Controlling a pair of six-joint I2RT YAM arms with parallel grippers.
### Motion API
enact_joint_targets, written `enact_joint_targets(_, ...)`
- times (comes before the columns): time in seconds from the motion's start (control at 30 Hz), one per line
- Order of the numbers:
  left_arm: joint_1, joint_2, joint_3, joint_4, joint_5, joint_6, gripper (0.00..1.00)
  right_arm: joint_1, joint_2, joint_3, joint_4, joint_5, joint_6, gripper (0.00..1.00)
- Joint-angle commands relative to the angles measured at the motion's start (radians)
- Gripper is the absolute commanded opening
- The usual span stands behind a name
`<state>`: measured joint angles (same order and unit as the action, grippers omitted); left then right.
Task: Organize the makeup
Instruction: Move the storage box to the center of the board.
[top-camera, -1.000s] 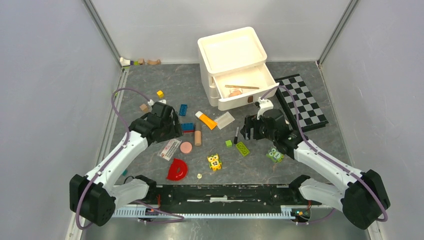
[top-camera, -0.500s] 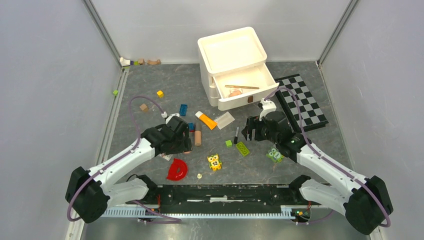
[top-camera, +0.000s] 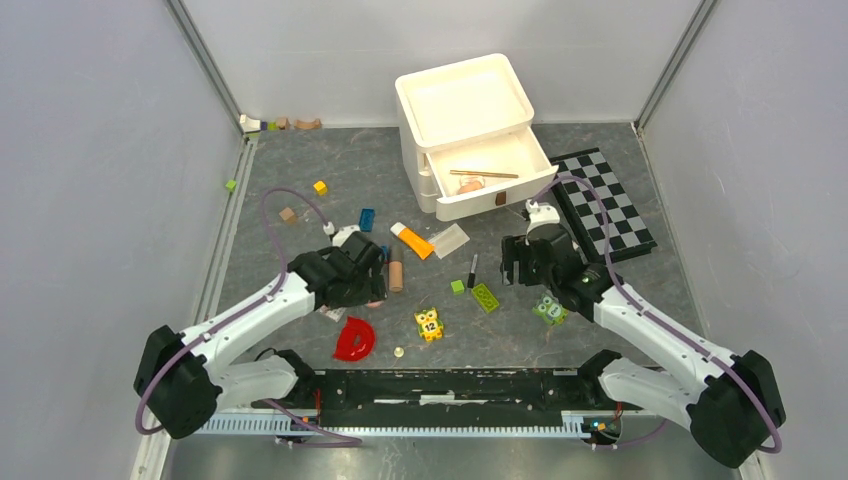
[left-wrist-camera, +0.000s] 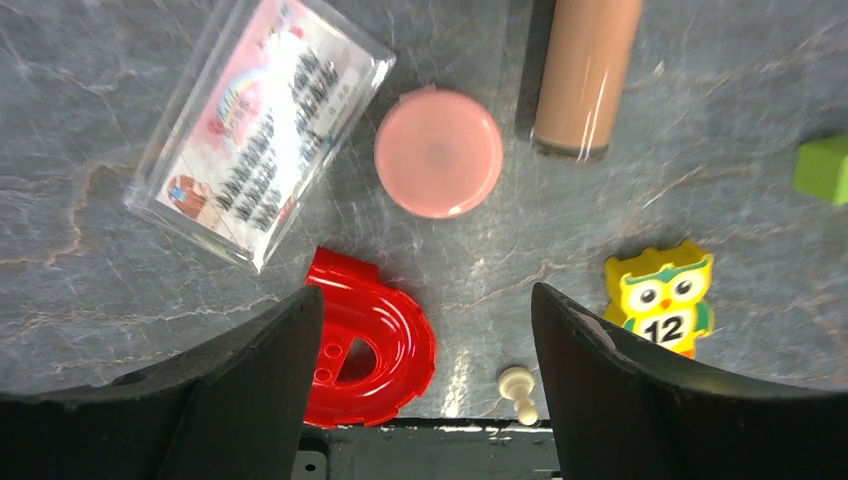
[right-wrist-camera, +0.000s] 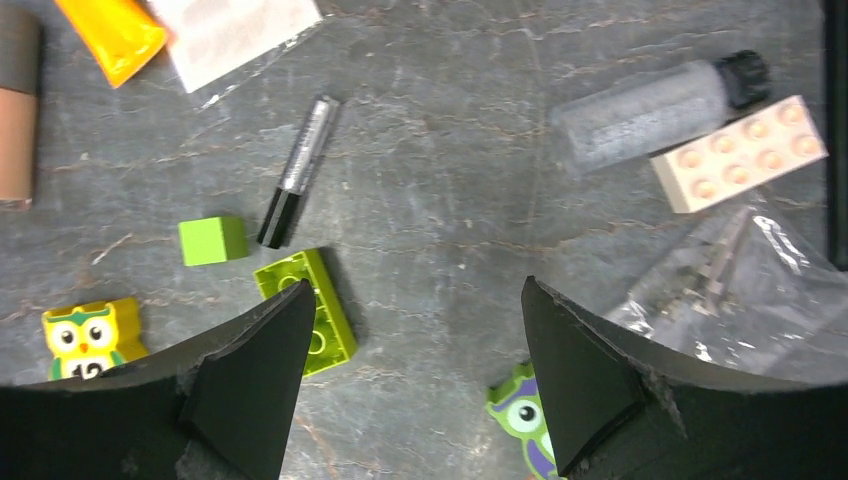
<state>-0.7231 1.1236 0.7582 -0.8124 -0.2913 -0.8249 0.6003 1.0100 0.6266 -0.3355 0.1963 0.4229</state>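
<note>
The left claw (left-wrist-camera: 425, 395) and right claw (right-wrist-camera: 410, 395) are both wide open. One pink disc (left-wrist-camera: 438, 151), one beige stick (left-wrist-camera: 585, 70) and one orange tube (top-camera: 412, 240) lie loose.

Beige stick (left-wrist-camera: 585, 75), upper end seemingly cropped
</note>
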Motion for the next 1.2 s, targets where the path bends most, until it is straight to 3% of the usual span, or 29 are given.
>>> enact_joint_targets(0.0,0.084,-0.006,0.118,0.002,-0.010,0.091,0.83,-0.008,-0.006,0.097,-0.085,0.148,-0.028,0.83)
enact_joint_targets(0.17,0.281,-0.038,0.208,-0.004,0.103,0.209,0.83,-0.127,-0.014,0.171,-0.116,0.150,-0.052,0.85)
enact_joint_targets(0.4,0.381,-0.070,0.339,-0.059,0.088,0.361,0.84,-0.313,0.015,0.259,-0.103,0.114,-0.102,0.85)
enact_joint_targets(0.77,0.410,-0.162,0.404,-0.062,0.023,0.436,0.86,-0.563,0.154,0.444,-0.042,0.036,-0.130,0.86)
enact_joint_targets(1.17,0.414,-0.296,0.584,-0.018,0.064,0.437,0.89,-0.671,0.409,0.697,0.074,-0.115,-0.066,0.86)
